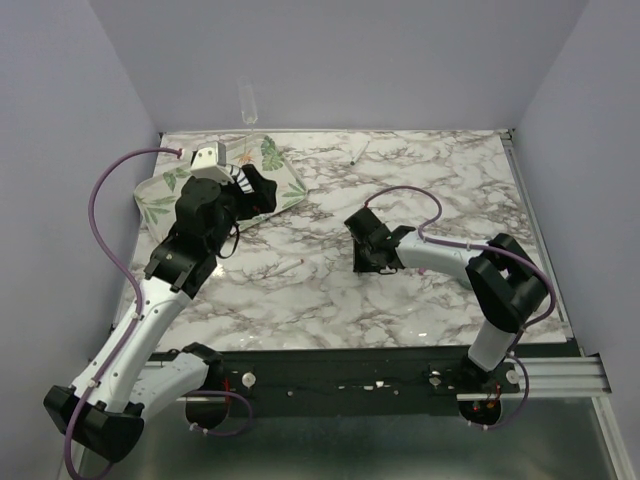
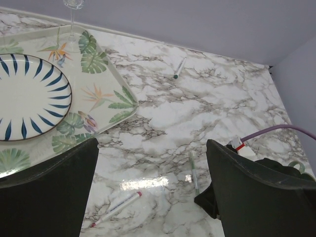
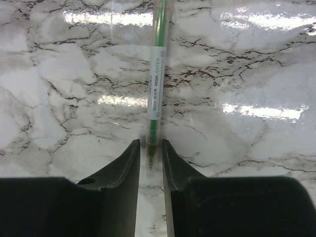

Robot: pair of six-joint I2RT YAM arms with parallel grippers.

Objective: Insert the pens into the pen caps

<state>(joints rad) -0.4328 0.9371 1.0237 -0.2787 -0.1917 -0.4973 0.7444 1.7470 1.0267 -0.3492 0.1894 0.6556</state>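
Marble table (image 1: 330, 300) first: glossy and hard, so pens will skid on it. Floral tray (image 2: 106, 89) with striped plate (image 2: 24, 94) sits far left; my left gripper (image 2: 151, 148) hangs by its edge, jaws wide apart, empty. My right gripper (image 3: 150, 144) is low on the table, jaws slightly apart, straddling the tail of the green pen (image 3: 156, 94), which lies flat; not clamped, I judge. Pink pen (image 2: 116, 208) lies loose mid-table. Both look light, stiff, slick round barrels: take them mid-barrel, on the label. Caps: can't pick them out.
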